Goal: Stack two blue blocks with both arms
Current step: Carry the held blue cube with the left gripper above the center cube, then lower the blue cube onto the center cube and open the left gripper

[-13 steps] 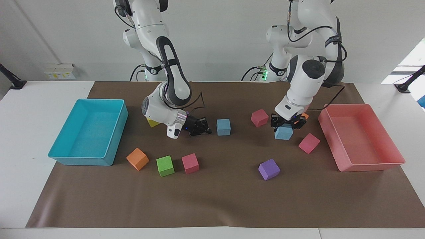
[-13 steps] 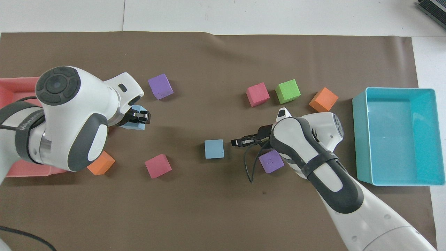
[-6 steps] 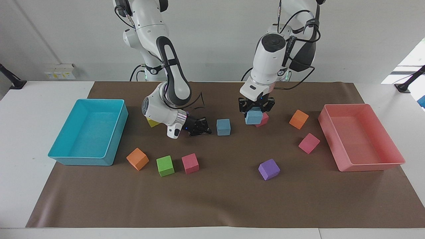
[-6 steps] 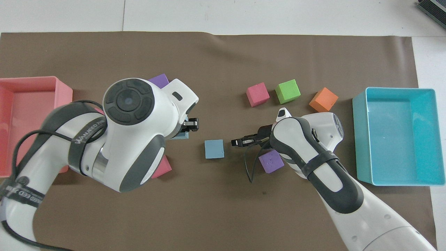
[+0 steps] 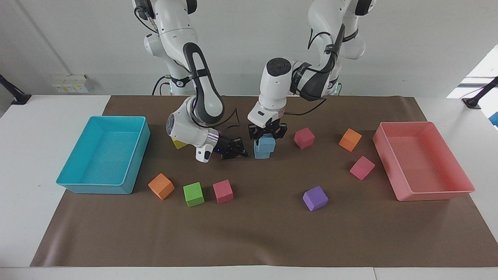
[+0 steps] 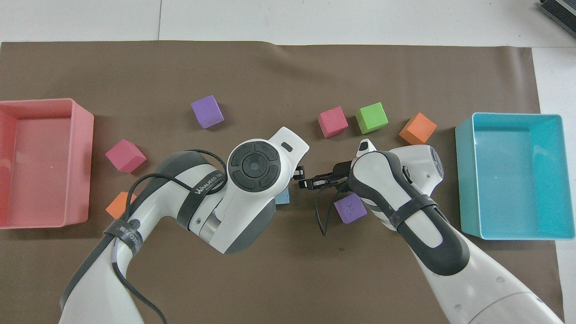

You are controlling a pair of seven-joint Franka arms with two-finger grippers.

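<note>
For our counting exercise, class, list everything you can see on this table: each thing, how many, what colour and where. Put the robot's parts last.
table: 1, white, under everything
mat: 1, brown, on the table
trays: 2; cyan at the right arm's end, pink at the left arm's end
blue blocks: 2, light blue, mid-mat; upper blue block held above lower blue block
pink cubes: 3, scattered on the mat
orange cubes: 2, one toward each tray
purple cubes: 2; one in the open, one beside the right arm
green cube: 1, between an orange and a pink cube
yellow cube: 1, partly hidden by the right arm
left gripper: 1, black, gripping the upper blue block
right gripper: 1, black, low beside the lower blue block
</note>
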